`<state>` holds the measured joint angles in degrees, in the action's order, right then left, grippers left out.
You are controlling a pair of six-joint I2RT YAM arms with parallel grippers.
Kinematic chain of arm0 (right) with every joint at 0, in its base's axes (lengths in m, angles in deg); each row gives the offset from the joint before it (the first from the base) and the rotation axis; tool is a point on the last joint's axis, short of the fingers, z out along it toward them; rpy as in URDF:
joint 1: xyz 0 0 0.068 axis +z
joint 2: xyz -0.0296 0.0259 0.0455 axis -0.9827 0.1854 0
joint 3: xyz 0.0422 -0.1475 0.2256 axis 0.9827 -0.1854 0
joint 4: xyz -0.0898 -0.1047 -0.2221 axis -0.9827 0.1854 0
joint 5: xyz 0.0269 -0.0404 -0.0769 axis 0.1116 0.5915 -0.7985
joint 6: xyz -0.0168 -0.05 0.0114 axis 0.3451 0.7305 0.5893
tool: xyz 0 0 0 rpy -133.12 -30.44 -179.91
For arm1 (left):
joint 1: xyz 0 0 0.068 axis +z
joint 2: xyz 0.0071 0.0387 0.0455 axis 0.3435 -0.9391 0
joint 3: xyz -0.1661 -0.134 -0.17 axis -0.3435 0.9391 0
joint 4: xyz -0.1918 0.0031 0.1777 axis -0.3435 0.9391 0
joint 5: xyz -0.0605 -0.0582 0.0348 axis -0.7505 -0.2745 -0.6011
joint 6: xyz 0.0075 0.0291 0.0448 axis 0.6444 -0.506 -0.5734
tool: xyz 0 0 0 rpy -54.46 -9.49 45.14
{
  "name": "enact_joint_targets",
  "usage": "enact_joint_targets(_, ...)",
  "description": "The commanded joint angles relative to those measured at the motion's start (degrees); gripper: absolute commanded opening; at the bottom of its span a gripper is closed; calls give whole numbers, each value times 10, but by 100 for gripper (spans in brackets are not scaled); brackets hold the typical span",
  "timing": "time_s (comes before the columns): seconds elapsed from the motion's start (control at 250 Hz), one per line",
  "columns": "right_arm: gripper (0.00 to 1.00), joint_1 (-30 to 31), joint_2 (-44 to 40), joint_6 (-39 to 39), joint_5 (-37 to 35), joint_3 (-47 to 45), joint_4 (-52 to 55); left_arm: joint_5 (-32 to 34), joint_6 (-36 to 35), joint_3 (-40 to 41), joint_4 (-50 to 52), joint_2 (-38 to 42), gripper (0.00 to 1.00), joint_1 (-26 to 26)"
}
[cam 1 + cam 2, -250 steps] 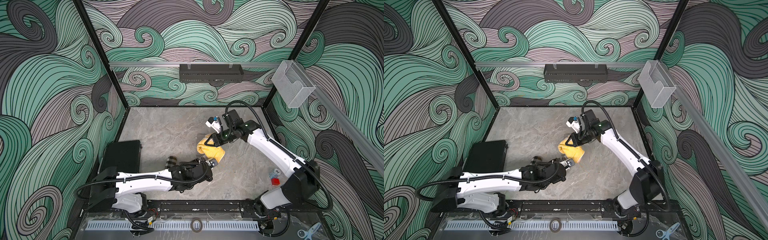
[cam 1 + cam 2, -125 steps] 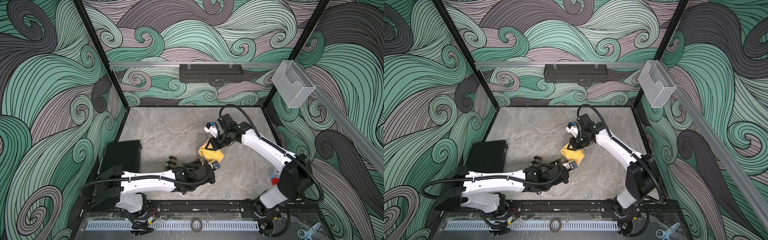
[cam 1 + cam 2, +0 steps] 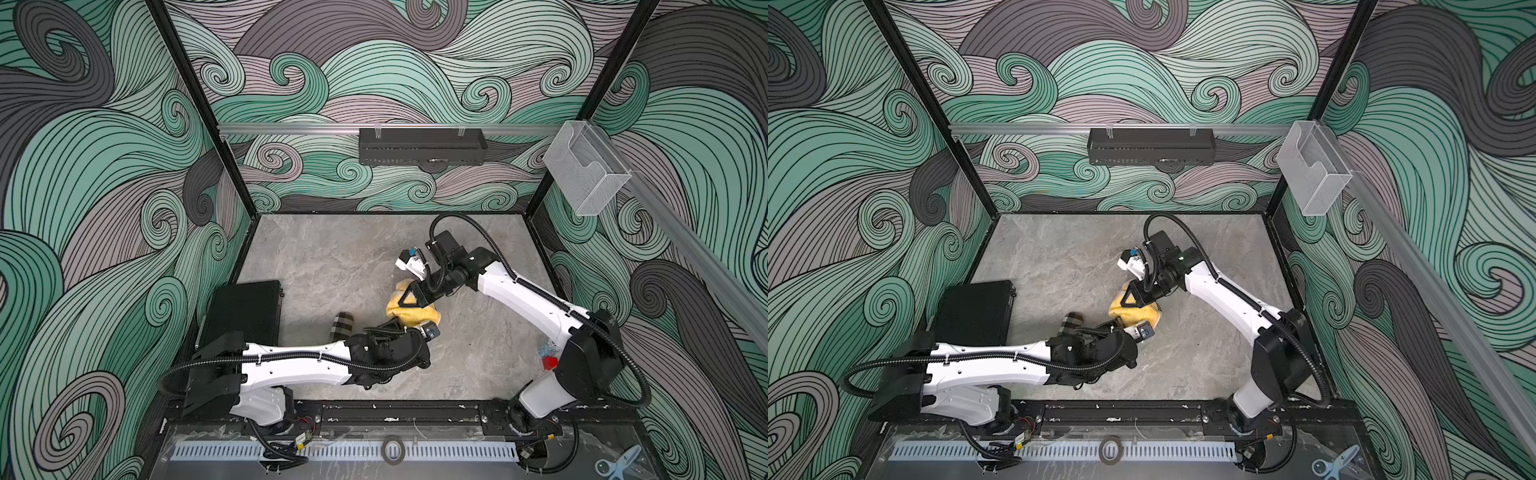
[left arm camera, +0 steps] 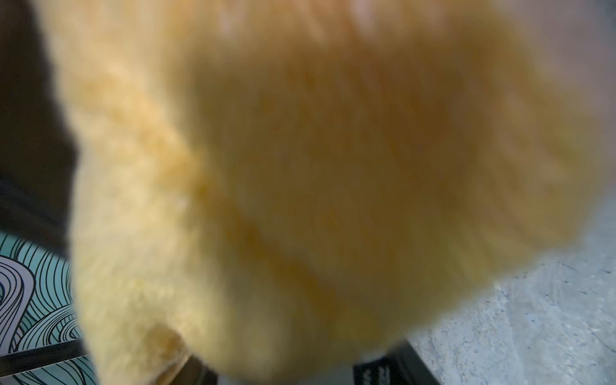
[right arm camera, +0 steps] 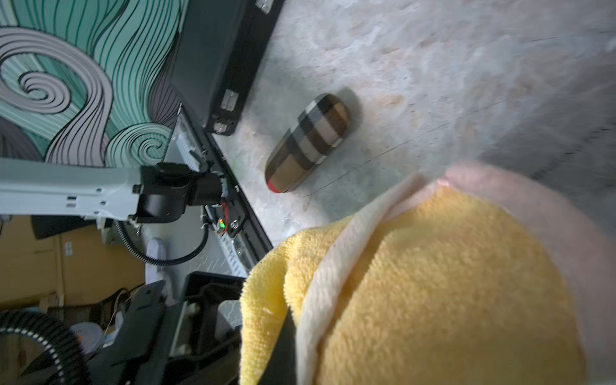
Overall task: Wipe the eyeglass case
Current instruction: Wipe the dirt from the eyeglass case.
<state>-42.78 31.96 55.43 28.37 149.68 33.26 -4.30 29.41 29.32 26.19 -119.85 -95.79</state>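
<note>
**Left end effector**: About half closed, its tips buried in the yellow cloth. Its wrist view gives you only blurred pile, so read it as holding the eyeglass case, with the cloth over it.

**Right end effector**: Closed down on the same cloth from the opposite side. Hem and pile fill the near part of its wrist view.

**Yellow cloth**: Bunched between the two end effectors and touching both. You cannot tell whether it hangs or rests on the desk.

**Eyeglass case**: Held in the left end effector, under the cloth. A different object, plaid and rounded, sits on the desk back behind the left end effector, beside that arm's wrist, and out ahead of the right end effector. The case is touched by the cloth.

**Step in hand (judged)**: You are wiping the case in the left end effector with the cloth in the right. Wiping is under way.

**Next move (judged)**: Keep rubbing the cloth over the case. Steady the case with the left end effector.
</note>
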Motion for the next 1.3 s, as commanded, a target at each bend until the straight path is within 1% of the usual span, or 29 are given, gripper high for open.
enact_joint_targets(0.0,0,-3,0,9,44,-8,1,31,11,-9,-23,16,46,0)
enact_joint_targets(0.124,0,-24,-18,-15,-55,-40,11,36,19,-5,-17,22,46,0)
enact_joint_targets(0.244,0,-54,-43,-40,-188,-69,20,38,28,4,-19,30,46,-1)
enact_joint_targets(0.308,0,-59,-48,-41,-222,-67,32,38,32,8,-18,30,46,0)
enact_joint_targets(0.372,0,-59,-54,-42,-212,-61,31,39,35,9,-17,28,46,0)
enact_joint_targets(0.463,0,-49,-56,-45,-156,-51,11,39,36,9,-20,27,46,0)
enact_joint_targets(0.655,0,6,-29,-42,-55,-21,-17,41,36,1,-20,18,46,0)
enact_joint_targets(0.727,0,12,-27,-43,-12,-26,-34,43,36,-1,-19,15,46,-1)
enact_joint_targets(0.767,0,11,-28,-41,1,-31,-37,44,37,0,-18,14,46,0)
enact_joint_targets(0.799,0,11,-28,-36,-5,-34,-32,46,38,0,-18,13,46,-1)
enact_joint_targets(0.851,0,5,-28,-32,-40,-41,-14,47,41,0,-15,13,46,-1)
enact_joint_targets(0.935,0,-21,-33,-41,-87,-65,-7,46,43,1,-14,15,46,-1)
enact_joint_targets(1.079,0,-59,-50,-45,-200,-96,9,48,42,1,-14,17,46,-1)
enact_joint_targets(1.159,0,-61,-51,-45,-246,-89,23,51,42,1,-14,13,46,-1)
enact_joint_targets(1.234,0,-60,-49,-48,-247,-76,29,53,42,-1,-14,8,46,-1)
enact_joint_targets(1.298,0,-55,-53,-51,-209,-72,16,52,45,-2,-14,6,46,-1)
